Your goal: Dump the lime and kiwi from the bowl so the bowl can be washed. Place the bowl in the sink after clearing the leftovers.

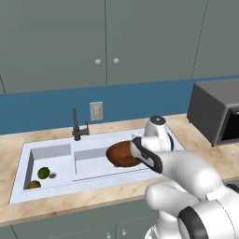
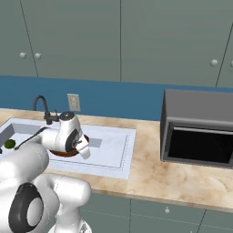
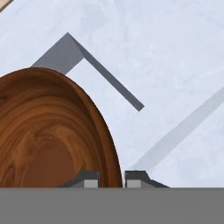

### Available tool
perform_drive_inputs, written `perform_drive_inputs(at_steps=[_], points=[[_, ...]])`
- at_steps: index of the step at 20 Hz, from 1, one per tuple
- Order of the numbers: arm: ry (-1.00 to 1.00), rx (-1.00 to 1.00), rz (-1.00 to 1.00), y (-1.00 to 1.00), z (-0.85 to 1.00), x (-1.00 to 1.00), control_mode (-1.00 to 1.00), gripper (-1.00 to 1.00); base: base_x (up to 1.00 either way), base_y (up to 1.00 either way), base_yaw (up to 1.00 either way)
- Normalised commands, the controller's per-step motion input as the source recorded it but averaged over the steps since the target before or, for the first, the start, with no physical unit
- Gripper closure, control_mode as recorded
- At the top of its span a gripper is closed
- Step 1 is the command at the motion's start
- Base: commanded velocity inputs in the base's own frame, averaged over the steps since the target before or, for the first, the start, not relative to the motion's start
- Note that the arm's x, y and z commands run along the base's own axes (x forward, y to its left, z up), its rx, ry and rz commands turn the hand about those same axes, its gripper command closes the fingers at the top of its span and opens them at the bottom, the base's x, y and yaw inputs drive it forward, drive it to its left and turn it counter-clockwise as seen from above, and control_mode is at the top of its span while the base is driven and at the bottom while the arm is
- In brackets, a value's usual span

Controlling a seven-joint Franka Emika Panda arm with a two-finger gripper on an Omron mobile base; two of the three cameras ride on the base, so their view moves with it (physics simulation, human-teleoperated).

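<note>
The long white two-basin sink is set into the speckled beige stone counter, with the thin dark faucet standing at its back edge between the basins. In the smaller left basin lie the small round dark green lime and, just in front and left of it, the olive-brown-skinned kiwi piece. The wide shallow reddish-brown wooden bowl sits over the larger right basin, its rim between the fingertips of the two-finger gripper. A boxy dark grey microwave stands on the counter, right of the sink.
</note>
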Motion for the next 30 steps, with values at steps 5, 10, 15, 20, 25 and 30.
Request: perform_drive_inputs(at_steps=[5,10,15,20,25,30], points=[[0.0,0.0,0.0,0.09,-0.11,0.34,-1.0,1.0,0.0,0.0,0.0],[0.01,-0.01,0.0,0.02,-0.42,0.02,-1.0,1.0,0.0,0.0,0.0],[0.0,-0.01,0.0,0.03,-0.27,0.0,-1.0,1.0,0.0,0.0,0.0],[0.0,0.0,0.0,0.0,0.0,0.0,-1.0,-1.0,0.0,0.0,0.0],[-0.04,0.0,0.0,0.0,0.12,0.0,-1.0,-1.0,0.0,0.0,0.0],[-0.17,0.0,0.0,0.0,0.64,-0.18,-1.0,-1.0,0.0,0.0,0.0]])
